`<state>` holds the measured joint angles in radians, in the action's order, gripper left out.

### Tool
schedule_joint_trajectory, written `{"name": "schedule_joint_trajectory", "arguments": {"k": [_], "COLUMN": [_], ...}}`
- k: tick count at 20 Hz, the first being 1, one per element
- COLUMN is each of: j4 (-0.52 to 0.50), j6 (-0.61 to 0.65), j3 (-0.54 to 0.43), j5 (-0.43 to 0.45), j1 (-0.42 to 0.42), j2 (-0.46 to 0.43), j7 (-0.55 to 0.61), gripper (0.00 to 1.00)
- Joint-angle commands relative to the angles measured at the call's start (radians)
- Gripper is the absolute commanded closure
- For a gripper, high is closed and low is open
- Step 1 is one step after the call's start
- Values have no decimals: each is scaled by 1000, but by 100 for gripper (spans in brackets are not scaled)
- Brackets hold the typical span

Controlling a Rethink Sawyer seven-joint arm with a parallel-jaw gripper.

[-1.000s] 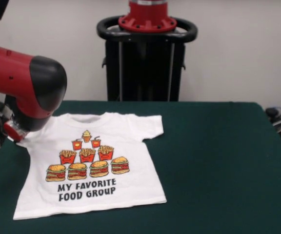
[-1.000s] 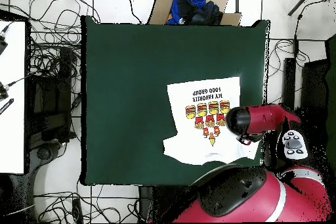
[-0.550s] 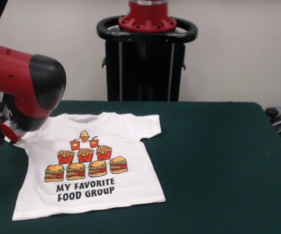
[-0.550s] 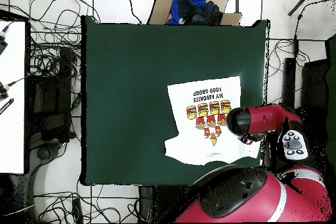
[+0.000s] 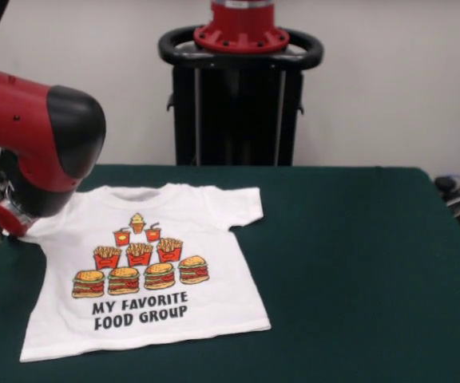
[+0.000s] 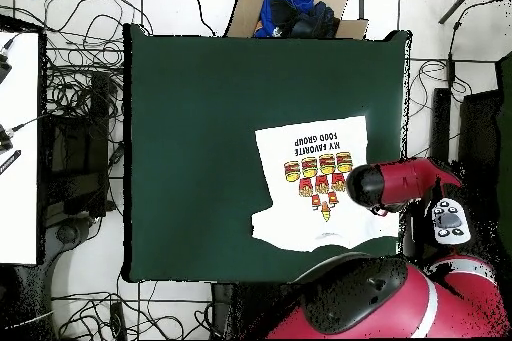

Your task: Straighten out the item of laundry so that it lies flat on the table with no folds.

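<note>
On green table (image 5: 358,263), T-shirt (image 5: 154,267) reading "MY FAVORITE FOOD GROUP"

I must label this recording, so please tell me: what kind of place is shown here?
Probably a robotics lab: a red robot arm at a green table with a T-shirt, and loose cables on the floor.

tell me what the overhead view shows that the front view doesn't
Only the overhead view shows a cardboard box of blue cloth past the table's edge, and the whole table outline. Only the front view shows the black pedestal and the readable print. Both show the T-shirt lying flat, with the arm over one sleeve.
</note>
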<state>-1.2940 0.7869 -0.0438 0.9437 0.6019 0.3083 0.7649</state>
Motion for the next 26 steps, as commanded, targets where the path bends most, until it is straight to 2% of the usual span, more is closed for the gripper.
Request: {"name": "schedule_joint_trajectory", "arguments": {"k": [1, 6, 9, 13, 16, 21, 24, 26], "j4": [13, 20, 21, 10, -21, -75, -109, -109], "j6": [-68, -53, 3, 80, 120, 221, 207, 188], "j3": [-23, -23, -22, 2, -6, -58, -126, -175], "j5": [53, 53, 37, 30, -3, -102, -184, -243], "j1": [-14, -15, -17, -44, -31, 11, 67, 107], "j2": [-10, -14, -2, 64, 132, 258, 287, 268], "j7": [-7, -10, -46, -96, -150, -241, -222, -186], "gripper": [100, 100, 100, 100, 100, 100, 100, 100]}}
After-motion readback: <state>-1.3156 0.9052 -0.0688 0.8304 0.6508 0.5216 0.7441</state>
